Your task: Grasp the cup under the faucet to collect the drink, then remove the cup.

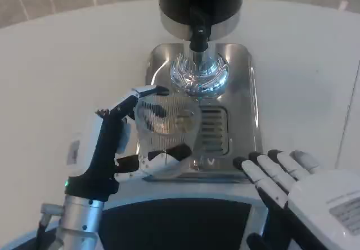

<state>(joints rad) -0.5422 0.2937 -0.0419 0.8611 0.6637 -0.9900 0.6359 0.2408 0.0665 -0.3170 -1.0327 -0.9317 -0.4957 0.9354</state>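
Cup (167,121), frame centre: clear, upright, mouth up, below faucet (198,38); my left hand (121,143) grips it. My right hand (292,177), lower right: fingers spread, empty.

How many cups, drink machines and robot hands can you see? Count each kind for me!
Cups: 1, the clear cup
Drink machines: 1, the dispenser on its metal tray
Robot hands: 2, the left hand and the right hand
Total: 4

cup (167,121) above tray (242,92), before faucet (198,38)
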